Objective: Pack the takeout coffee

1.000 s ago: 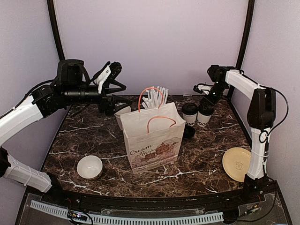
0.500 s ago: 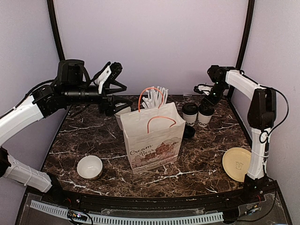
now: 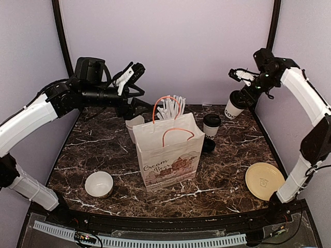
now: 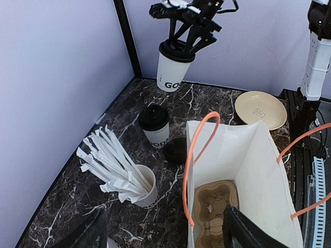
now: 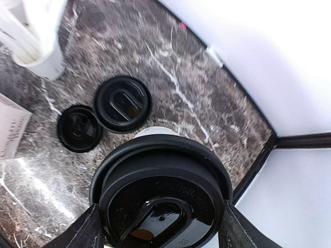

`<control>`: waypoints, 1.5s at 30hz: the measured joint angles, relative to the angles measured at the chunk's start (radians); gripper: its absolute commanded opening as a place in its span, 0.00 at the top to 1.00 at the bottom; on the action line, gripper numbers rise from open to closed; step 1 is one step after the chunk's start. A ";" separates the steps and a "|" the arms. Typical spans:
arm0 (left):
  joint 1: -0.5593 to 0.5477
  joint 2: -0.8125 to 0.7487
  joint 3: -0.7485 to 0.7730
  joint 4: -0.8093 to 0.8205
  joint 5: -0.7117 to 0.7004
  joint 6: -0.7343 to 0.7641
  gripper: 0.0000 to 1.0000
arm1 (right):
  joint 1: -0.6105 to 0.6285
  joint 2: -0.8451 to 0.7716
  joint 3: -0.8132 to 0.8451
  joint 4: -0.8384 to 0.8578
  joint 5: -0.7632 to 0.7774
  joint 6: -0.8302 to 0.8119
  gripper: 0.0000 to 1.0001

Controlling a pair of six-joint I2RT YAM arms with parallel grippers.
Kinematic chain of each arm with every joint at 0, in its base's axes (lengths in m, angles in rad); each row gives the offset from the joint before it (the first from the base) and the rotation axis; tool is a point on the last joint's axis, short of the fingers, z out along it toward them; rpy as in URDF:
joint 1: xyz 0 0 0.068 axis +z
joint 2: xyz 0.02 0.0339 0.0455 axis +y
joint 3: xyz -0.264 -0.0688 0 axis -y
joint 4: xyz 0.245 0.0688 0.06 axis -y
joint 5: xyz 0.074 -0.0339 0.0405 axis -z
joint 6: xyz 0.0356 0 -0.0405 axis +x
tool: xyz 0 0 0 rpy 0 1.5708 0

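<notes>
top: right gripper (image 3: 247, 87) pinches one cup (image 3: 234, 107), held clear of the table (image 3: 103, 150) at back right; other cup (image 3: 211, 125) stands beside the bag (image 3: 168, 155). left gripper (image 3: 133, 88) spread, empty.
left wrist: carrier (image 4: 214, 199) lies inside bag.
right wrist: fingers (image 5: 83, 232) flank the lid (image 5: 160, 201).

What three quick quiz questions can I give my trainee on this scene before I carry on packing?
1. True or false: the right hand holds a lidded coffee cup clear of the table.
2. What lies inside the paper bag? A) straws B) a cardboard cup carrier C) a bowl
3. Fill in: the second lidded cup stands on the ____.
Key: 1 true; 2 B; 3 table.
</notes>
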 measured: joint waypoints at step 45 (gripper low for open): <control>0.000 0.187 0.229 -0.052 0.080 -0.098 1.00 | 0.712 -0.113 0.060 0.078 -0.107 -0.026 0.45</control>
